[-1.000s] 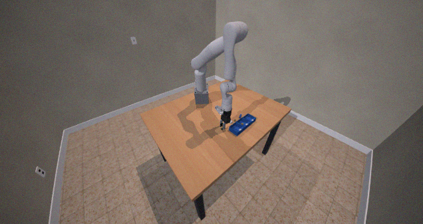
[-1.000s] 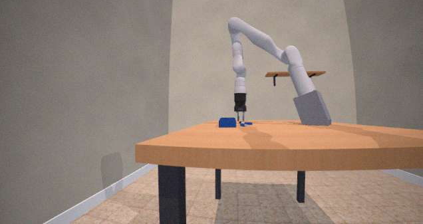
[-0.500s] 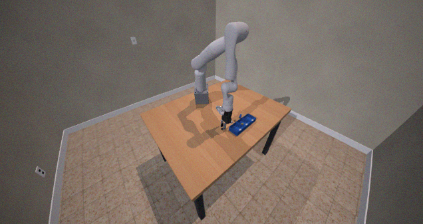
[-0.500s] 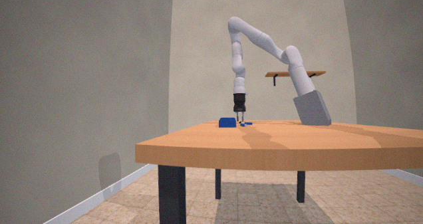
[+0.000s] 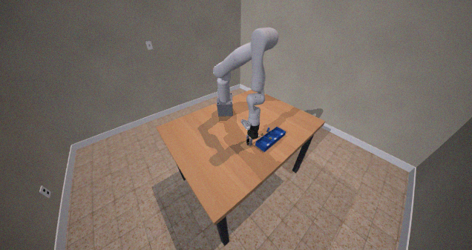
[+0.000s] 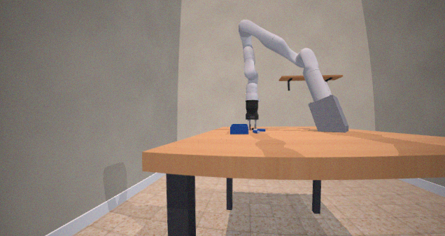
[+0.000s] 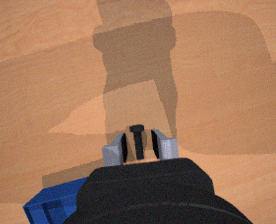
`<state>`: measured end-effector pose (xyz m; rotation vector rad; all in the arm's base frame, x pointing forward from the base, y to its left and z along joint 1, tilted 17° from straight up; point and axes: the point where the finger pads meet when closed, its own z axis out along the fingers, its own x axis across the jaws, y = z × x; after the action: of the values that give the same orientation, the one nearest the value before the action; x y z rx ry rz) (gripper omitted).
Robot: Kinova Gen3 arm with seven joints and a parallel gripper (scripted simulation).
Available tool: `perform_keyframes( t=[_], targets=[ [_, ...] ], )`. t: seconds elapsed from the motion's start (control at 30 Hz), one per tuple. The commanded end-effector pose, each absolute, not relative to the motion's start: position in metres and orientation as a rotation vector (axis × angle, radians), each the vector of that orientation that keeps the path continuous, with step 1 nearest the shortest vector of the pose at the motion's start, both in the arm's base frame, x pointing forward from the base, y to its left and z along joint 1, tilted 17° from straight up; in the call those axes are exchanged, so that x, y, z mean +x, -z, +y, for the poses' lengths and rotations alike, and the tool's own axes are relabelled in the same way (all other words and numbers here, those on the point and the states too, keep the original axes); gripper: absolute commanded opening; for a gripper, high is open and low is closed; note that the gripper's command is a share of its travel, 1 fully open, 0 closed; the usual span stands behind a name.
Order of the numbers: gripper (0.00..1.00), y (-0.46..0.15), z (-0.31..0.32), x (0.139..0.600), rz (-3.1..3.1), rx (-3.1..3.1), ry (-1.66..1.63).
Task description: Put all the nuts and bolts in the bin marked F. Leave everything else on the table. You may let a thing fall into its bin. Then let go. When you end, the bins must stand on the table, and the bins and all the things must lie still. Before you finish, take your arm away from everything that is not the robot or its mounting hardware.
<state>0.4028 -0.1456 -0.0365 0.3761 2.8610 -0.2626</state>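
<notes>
1. One gripper (image 5: pixel 249 142) hangs straight down with its fingertips low over the table (image 5: pixel 208 177). The fingers stand about half apart and grip nothing. A narrow dark shape shows between them in the wrist view; I cannot tell what it is.
2. One blue bin (image 5: pixel 271 139), long and split into compartments, sits just beside the gripper at its 3 o'clock in the top view. Its letter is too small to read, and small pale specks lie inside.
3. Two small blue pieces (image 6: pixel 259 129), too small to name as nuts or bolts, lie on the wood just beside the fingertips, at their 4 o'clock in the exterior view.
4. One grey base block (image 5: pixel 225 108) stands at 11 o'clock from the gripper in the top view, well apart.
5. One wall shelf (image 6: pixel 297 78) shows behind the arm.
</notes>
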Motion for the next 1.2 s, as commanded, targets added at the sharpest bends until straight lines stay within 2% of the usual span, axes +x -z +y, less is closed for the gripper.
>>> perform_keyframes(
  t=[0.0,0.27,0.3,1.17],
  targets=[
    [0.62,0.0367,-0.1465,0.4023,2.861,0.379,0.263],
    [0.62,0.0366,-0.1460,0.4035,2.861,0.379,0.263],
    [0.32,0.0366,-0.1460,0.4035,2.861,0.379,0.263],
    [0.32,0.0365,-0.1461,0.4035,2.861,0.379,0.263]
  ],
)
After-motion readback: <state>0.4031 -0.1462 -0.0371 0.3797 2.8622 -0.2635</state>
